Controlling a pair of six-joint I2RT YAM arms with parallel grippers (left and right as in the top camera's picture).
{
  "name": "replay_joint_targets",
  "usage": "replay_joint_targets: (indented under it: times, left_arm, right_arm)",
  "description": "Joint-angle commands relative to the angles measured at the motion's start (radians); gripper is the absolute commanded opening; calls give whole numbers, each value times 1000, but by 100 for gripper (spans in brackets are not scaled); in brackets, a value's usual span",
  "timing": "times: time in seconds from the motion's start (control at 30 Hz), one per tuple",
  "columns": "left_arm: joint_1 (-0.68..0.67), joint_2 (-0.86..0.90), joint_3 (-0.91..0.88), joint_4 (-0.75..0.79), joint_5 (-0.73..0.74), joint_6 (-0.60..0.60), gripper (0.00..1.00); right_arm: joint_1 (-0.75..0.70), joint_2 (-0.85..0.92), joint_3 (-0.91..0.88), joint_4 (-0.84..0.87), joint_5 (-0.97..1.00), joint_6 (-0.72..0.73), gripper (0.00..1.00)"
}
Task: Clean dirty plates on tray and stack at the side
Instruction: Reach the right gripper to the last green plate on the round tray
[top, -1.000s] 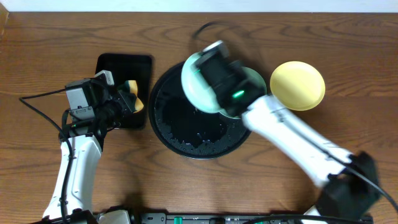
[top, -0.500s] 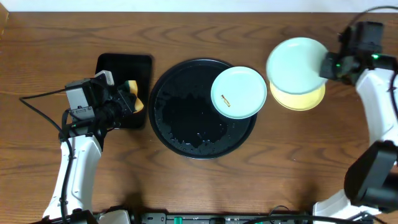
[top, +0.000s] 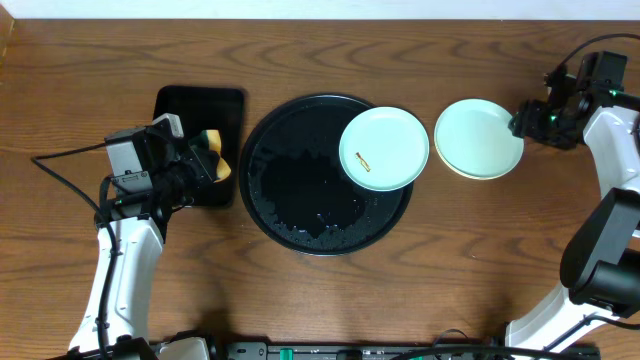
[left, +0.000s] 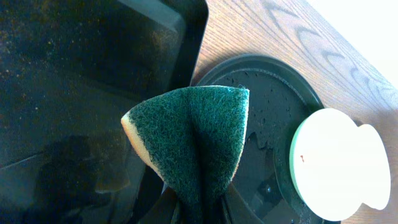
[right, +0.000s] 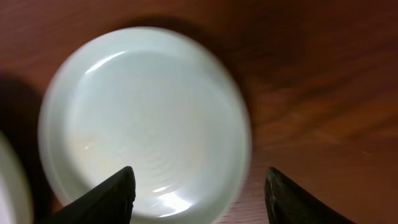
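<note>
"One dirty plate left?"
"Yes: the speckled mint-green round plate sits on the glossy round black tray, rightward of my left gripper pinching the green scouring sponge. My right gripper, spread open beside the stacked mint-green plate, is nearer."

A brown wooden table with a dark wavy grain fills nearly the whole overhead view. A narrow white strip runs along its far edge; whether it is wall or floor cannot be told. In the left wrist view the same bright white area lies beyond the table edge. The light is even, and shadows on the wood are soft.
</note>
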Motion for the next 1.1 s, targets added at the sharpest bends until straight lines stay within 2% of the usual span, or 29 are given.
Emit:
replay_joint_targets:
  times: [0.0,0.27,0.53,0.6,0.7,0.93,1.0,1.03,1.07]
  left_arm:
    - [4,0,31,-3,-5,21,15]
    - [4,0,31,-19,-5,21,16]
    - [4,0,31,-30,-5,21,15]
    - [4,0,31,-29,-5,21,15]
    - [4,0,31,-29,-5,29,15]
    - [4,0,31,-30,-6,29,15]
    - [4,0,31,-30,-5,29,15]
    - [4,0,31,-30,-6,28,15]
    - [4,0,31,-30,-5,28,15]
  right_arm:
    - [25,-5,16,-21,-216,-117,64]
    - [206,-3,53,-32,-249,-248,70]
    - [391,44,52,58,36,-250,70]
    - [409,69,52,73,41,-250,67]
    - [425,105,52,83,41,-248,54]
    - [425,147,45,59,41,-238,49]
    - [426,155,40,55,37,-238,39]
    - [426,156,40,48,35,-238,31]
    - [427,156,40,43,31,-237,18]
